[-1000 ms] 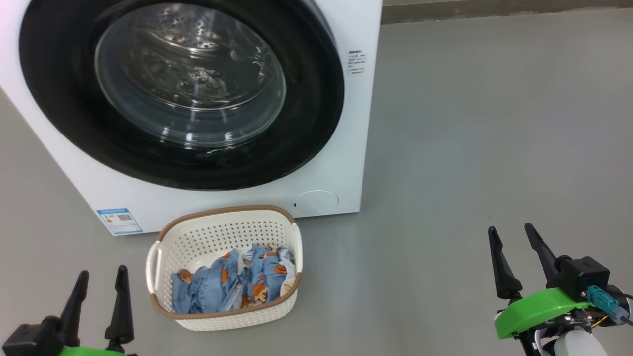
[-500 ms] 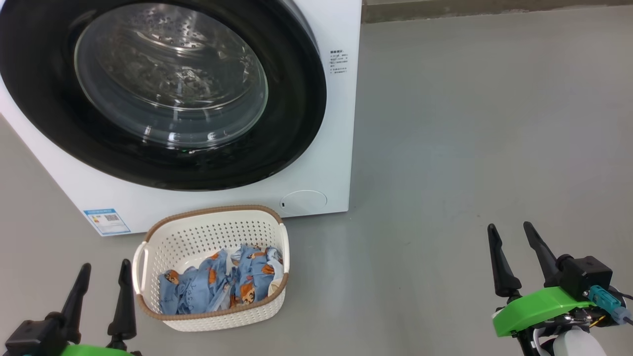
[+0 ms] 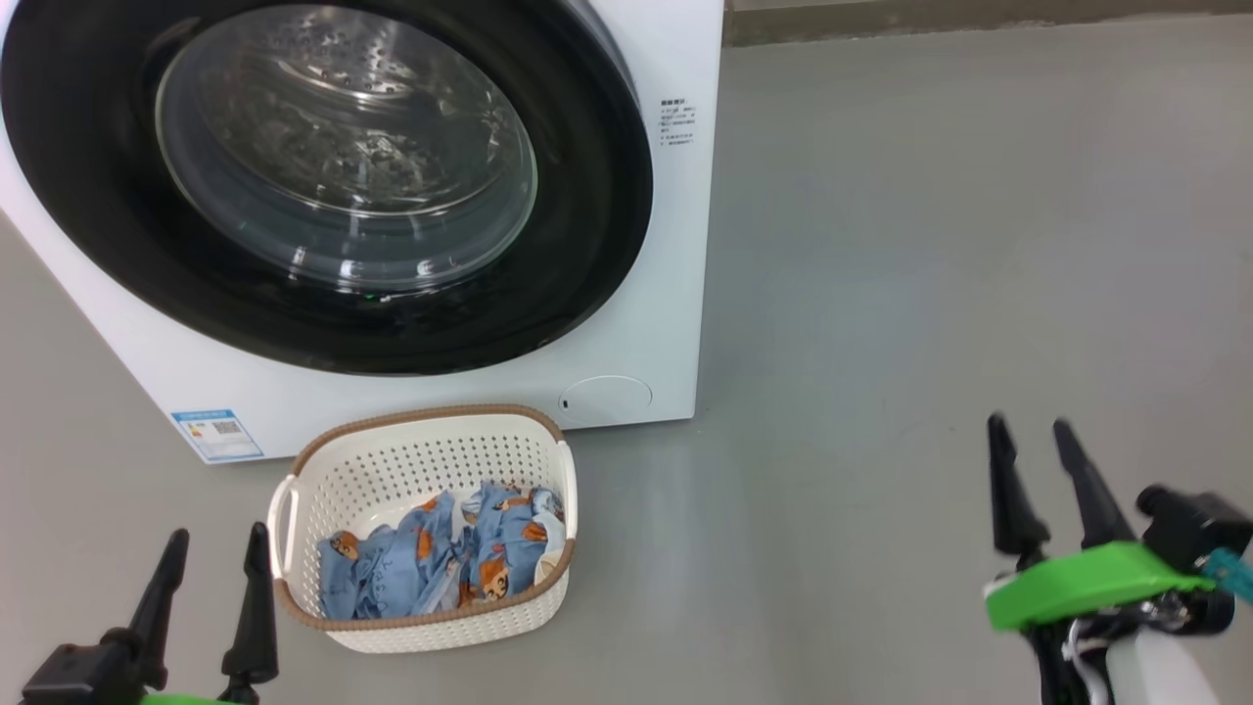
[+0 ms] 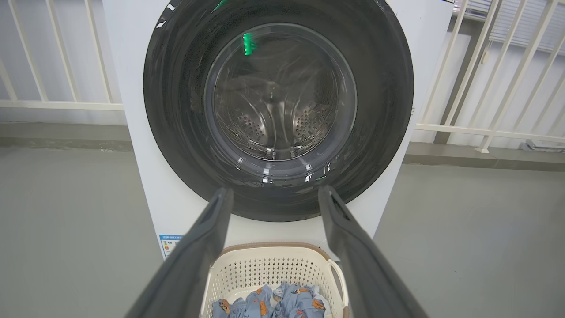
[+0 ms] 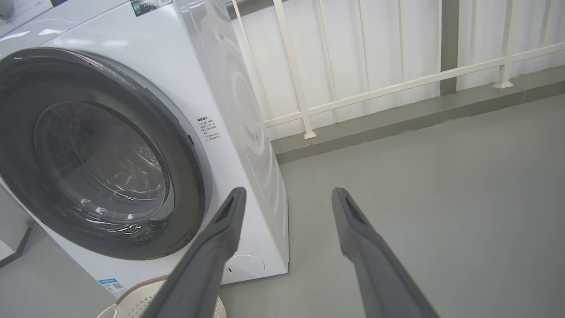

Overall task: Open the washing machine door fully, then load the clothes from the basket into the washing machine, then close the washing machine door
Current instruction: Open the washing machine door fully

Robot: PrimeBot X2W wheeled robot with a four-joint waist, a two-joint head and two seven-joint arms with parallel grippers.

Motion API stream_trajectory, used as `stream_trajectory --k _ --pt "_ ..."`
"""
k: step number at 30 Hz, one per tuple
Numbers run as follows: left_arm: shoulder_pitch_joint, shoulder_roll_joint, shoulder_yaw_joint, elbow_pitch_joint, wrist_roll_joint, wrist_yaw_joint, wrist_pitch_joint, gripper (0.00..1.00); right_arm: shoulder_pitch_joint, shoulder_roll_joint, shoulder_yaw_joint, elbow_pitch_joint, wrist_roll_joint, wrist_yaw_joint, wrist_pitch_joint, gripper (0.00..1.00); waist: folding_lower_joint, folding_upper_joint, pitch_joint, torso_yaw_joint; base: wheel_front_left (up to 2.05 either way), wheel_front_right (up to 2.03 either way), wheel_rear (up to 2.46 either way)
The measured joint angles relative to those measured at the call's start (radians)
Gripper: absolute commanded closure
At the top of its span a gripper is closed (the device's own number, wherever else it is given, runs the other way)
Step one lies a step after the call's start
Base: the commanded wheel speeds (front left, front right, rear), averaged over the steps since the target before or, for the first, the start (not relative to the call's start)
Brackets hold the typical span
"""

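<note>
Door [image 3: 587, 215] shut flush on washer [image 3: 675, 323], upper left of frame. Basket [image 3: 421, 455] on floor [image 3: 881, 294] just in front of washer, lower left; blue bear-print clothes [image 3: 440, 573] lie inside. I see L gripper [image 3: 218, 531] at bottom left, fingers spread, nothing btwn them, just beside basket. R gripper [image 3: 1028, 422] lower right, also spread, empty, well apart from basket.

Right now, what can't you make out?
- Door: top cut off by the head view's upper edge.
- Small print beside the door: too small to read, head view.
- Clothes: bunched in the basket, piece count unclear; left wrist view's bottom edge cuts them.
- Right pincer: blurred, head view.
</note>
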Motion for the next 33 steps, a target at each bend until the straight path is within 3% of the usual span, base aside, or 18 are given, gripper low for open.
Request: stream_trajectory --k 12,19,21,23,24,33 --pt "0.023 -0.010 -0.047 -0.042 0.012 0.000 0.000 0.00 -0.157 0.003 -0.024 0.022 0.438 0.000 0.002 0.00 0.0000 0.0000 0.044 0.025 0.00 0.00 0.00" --pt "0.010 -0.008 -0.058 -0.052 -0.001 0.000 0.000 0.00 -0.263 0.003 -0.075 0.047 0.711 0.000 0.103 0.00 0.0000 0.0000 0.095 0.046 0.00 0.00 0.00" --pt "0.002 -0.008 -0.058 -0.054 -0.011 0.000 0.000 0.00 -0.300 0.002 -0.089 0.064 0.769 0.000 0.144 0.55 0.0000 0.0000 0.112 0.052 0.00 0.00 0.00" --pt "-0.012 -0.007 -0.057 -0.056 -0.018 0.000 0.000 0.00 -0.337 -0.003 -0.092 0.078 0.804 0.000 0.185 0.92 0.0000 0.0000 0.129 0.058 0.00 0.00 0.00" --pt "-0.018 -0.006 -0.056 -0.059 -0.018 0.000 0.000 0.00 -0.355 -0.006 -0.092 0.084 0.813 0.000 0.207 1.00 0.0000 0.0000 0.137 0.061 0.00 0.00 0.00" --pt "-0.059 0.001 -0.049 -0.071 -0.031 0.000 0.000 0.00 -0.493 -0.046 -0.107 0.147 0.876 0.000 0.363 1.00 0.0000 0.0000 0.203 0.100 0.00 0.00 0.00"
